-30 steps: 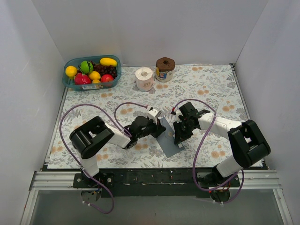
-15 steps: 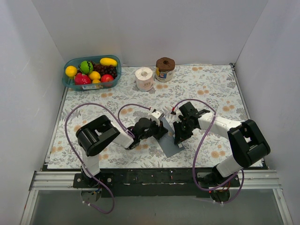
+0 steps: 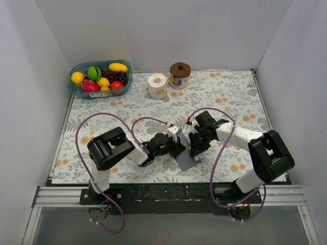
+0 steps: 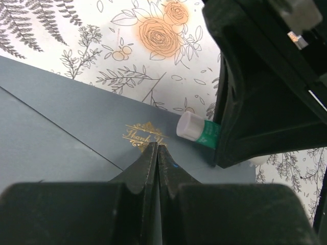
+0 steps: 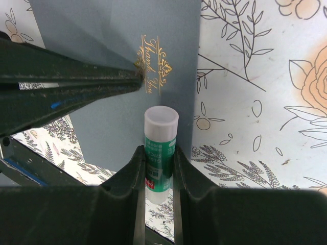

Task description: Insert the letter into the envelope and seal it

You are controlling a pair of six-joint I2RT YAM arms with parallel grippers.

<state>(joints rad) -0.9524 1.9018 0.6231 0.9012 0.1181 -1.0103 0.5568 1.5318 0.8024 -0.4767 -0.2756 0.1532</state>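
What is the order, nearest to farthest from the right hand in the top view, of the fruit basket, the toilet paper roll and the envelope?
1. The envelope, directly under the right hand, which grips a glue stick, near the front edge.
2. The toilet paper roll, at the back, left of centre.
3. The fruit basket, in the back left corner.

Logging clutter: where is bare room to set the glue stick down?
Bare tablecloth lies back right, between the brown-topped jar and the right wall, and mid-left, between the fruit basket and the left arm. Front centre is crowded: the left gripper and right gripper meet over the envelope.
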